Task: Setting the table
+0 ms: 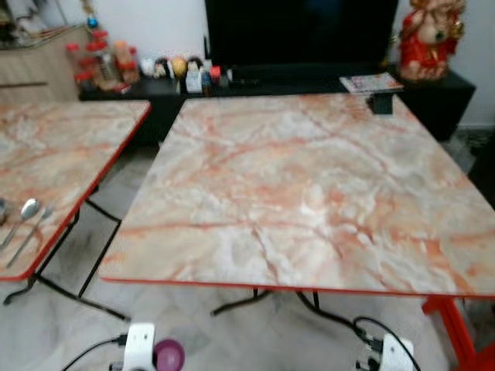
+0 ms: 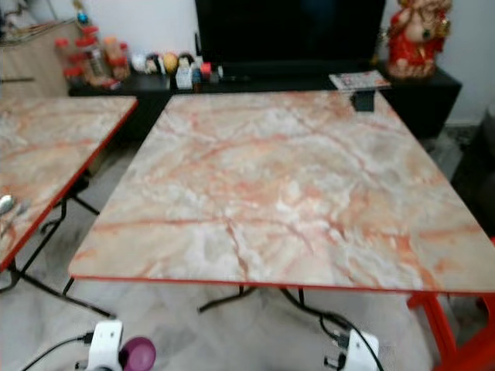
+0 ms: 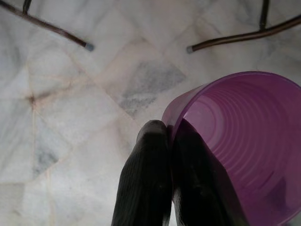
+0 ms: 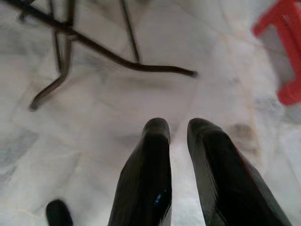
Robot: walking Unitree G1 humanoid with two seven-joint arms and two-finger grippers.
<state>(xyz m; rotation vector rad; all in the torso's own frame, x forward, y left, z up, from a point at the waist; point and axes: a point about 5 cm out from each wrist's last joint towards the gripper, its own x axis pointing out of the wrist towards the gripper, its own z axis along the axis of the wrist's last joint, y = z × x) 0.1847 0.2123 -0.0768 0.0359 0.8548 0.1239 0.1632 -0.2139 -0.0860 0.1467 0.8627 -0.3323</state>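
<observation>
Left claw [image 3: 169, 136] pinched closed, arm low; right claw [image 4: 178, 129] slightly parted, arm low.

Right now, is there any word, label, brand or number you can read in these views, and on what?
None can be read.
The printed sheet on the black TV console: print too blurred.
The bottles and jars at the console's left end: labels too small.
The purple cup in the left gripper: no marking shows.

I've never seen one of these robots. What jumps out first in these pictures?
A big marble-patterned table with a red edge spreads out in front of the robot. Low at its left side, the left gripper pinches the rim of a purple cup. Spoons lie on a second table to the left.
</observation>
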